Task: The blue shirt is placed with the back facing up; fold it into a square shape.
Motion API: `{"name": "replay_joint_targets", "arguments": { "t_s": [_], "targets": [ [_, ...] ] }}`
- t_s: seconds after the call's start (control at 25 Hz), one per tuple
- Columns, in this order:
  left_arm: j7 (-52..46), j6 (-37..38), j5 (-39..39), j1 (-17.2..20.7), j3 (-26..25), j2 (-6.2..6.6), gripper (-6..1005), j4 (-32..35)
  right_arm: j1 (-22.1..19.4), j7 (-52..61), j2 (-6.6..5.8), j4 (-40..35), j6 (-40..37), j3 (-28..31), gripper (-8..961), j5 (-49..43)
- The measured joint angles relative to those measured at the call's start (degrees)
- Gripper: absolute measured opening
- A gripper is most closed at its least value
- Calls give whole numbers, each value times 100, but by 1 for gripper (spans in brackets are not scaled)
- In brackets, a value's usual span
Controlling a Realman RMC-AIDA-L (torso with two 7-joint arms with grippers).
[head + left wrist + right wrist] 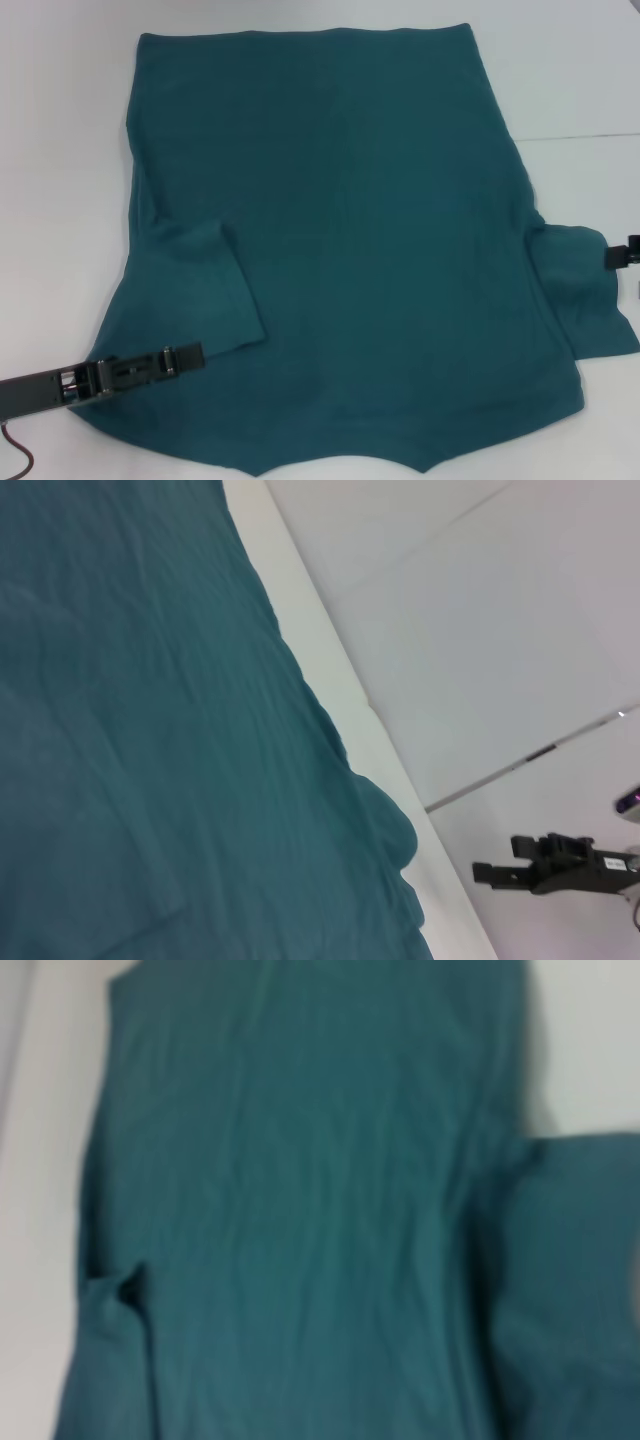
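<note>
One sleeve of the blue shirt [350,230] is already folded in — the shirt lies flat on the white table [60,150]. The left gripper [185,357] is there, grip unclear; the right gripper [620,254] waits at the other sleeve, which likely goes next.

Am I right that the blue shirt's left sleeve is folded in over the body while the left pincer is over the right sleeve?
Not quite. The head view shows the left pincer over the folded-in left sleeve of the blue shirt, not the right sleeve, which lies spread out by the right pincer.
</note>
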Motion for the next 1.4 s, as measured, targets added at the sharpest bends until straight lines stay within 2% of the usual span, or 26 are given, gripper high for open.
{"name": "replay_joint_targets", "arguments": {
  "t_s": [0.16,0.36,0.48,1.0,1.08,1.4],
  "targets": [
    [-22,-21,-6,2,-7,-10,906,-14,-18,91,-41,-213,-21,45,863,-189],
    [-39,-110,-32,-51,-38,-24,906,-126,-66,-46,-5,-287,357,35,852,-200],
    [-94,-173,-35,-88,-31,-21,906,-150,-67,-192,88,-238,776,4,845,-214],
    [-235,-217,-60,-149,-49,-36,906,-162,55,-380,681,-115,2201,-11,816,-400],
    [-238,-222,-66,-149,-54,-42,906,-172,113,-380,721,-28,2338,-11,811,-399],
    [-261,-221,-130,-137,-66,-45,906,-230,370,-498,745,548,2882,-10,793,-426]
  ]
}}
